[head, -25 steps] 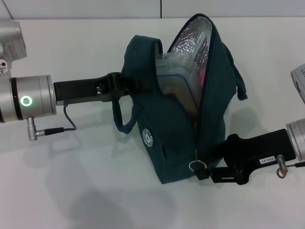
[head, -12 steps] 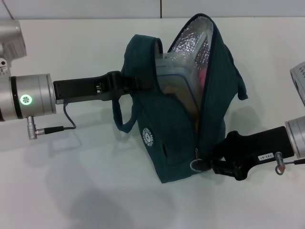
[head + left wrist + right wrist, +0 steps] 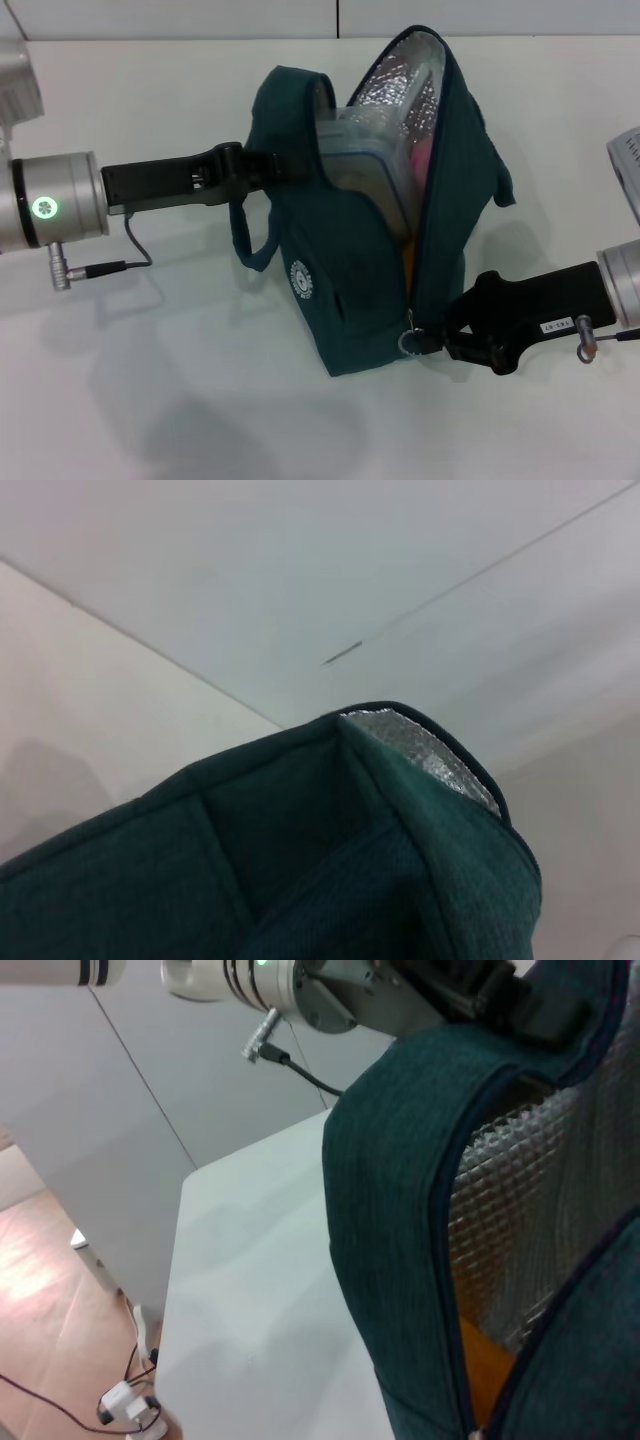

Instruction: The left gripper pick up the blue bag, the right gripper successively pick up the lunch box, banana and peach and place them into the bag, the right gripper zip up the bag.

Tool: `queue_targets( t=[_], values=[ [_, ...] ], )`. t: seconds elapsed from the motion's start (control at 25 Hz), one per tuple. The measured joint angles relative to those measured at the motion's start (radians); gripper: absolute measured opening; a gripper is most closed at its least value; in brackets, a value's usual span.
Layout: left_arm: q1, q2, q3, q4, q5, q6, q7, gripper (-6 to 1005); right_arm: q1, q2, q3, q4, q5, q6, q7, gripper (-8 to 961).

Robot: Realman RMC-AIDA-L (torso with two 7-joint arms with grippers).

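Right hand (image 3: pixel 452 345) is closed on the zip pull (image 3: pixel 412 340) at the low near end of the blue bag (image 3: pixel 350 290); the open zipper runs up and away from it. Left hand (image 3: pixel 262 165) grips the bag's handle above the bench (image 3: pixel 150 400).

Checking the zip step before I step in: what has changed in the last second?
The right gripper closed on the zip pull. The blue bag shifted slightly left with the left gripper, which still holds its handle. The zip remains open.
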Motion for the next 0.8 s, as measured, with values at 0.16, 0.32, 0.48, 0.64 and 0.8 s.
queue_targets(
  t=[0.16, 0.32, 0.48, 0.64, 0.8],
  values=[
    [0.01, 0.006, -0.005, -0.014, -0.001, 0.004, 0.018, 69, -0.007, -0.004, 0.005, -0.005, 0.018, -0.005, -0.001, 7],
    [0.005, 0.022, -0.007, -0.057, -0.003, 0.005, 0.023, 73, -0.005, -0.004, 0.004, -0.007, 0.024, -0.005, -0.005, 7],
    [0.001, 0.032, -0.008, -0.076, -0.003, 0.006, 0.023, 76, -0.001, -0.003, -0.001, -0.008, 0.025, -0.006, -0.008, 7],
    [0.002, 0.033, -0.013, -0.077, -0.003, 0.006, 0.026, 201, -0.001, -0.003, 0.001, -0.014, 0.034, -0.013, -0.009, 7],
    [0.006, 0.03, -0.038, -0.077, -0.003, 0.006, 0.042, 343, -0.013, -0.006, 0.005, -0.042, 0.064, -0.043, -0.01, 7]
  ],
)
